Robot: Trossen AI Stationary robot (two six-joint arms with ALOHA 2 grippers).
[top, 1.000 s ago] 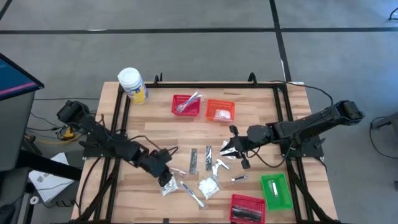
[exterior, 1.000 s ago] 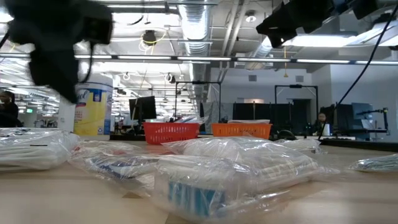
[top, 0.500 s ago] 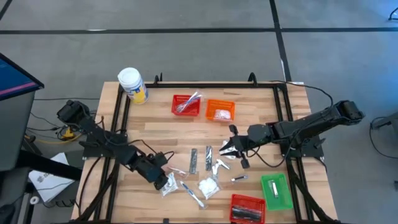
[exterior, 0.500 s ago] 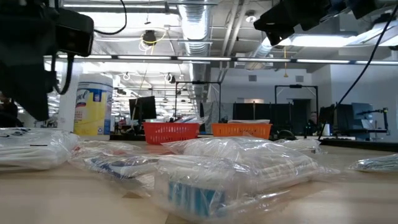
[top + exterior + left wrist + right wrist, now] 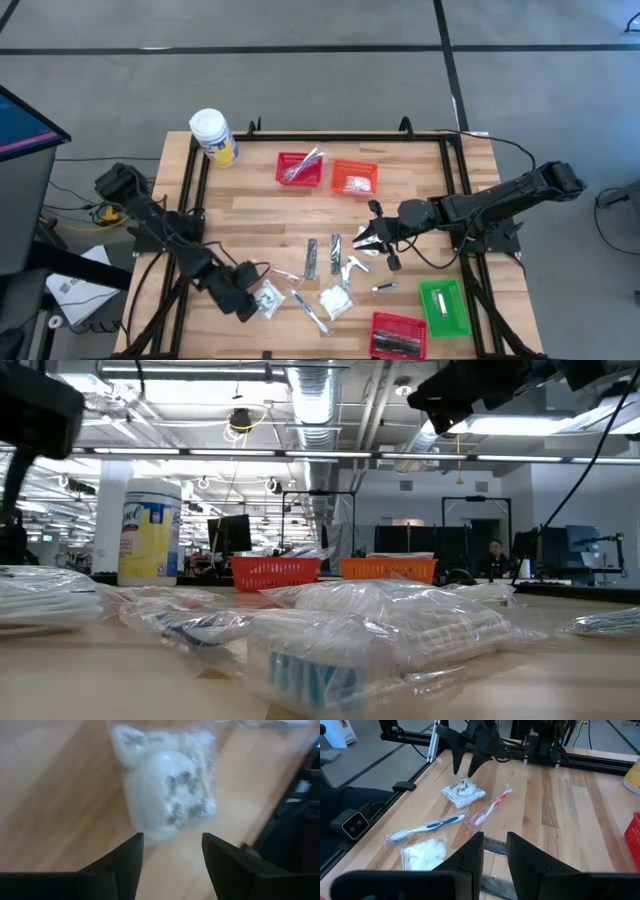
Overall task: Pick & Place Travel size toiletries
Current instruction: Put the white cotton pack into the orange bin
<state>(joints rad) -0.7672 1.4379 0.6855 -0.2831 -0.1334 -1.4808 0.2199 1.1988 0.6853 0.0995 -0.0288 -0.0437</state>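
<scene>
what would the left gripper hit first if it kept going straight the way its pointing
Most likely the clear-wrapped white packet, lying on the table straight ahead of the left gripper. Its fingers stand open, nothing between them. How far off the packet is stays unclear.

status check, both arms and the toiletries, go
Left gripper open, empty, poised over clear-wrapped white vanity pack. Right gripper mid-table, fingers parted, nothing held. Nothing blocking.
</scene>
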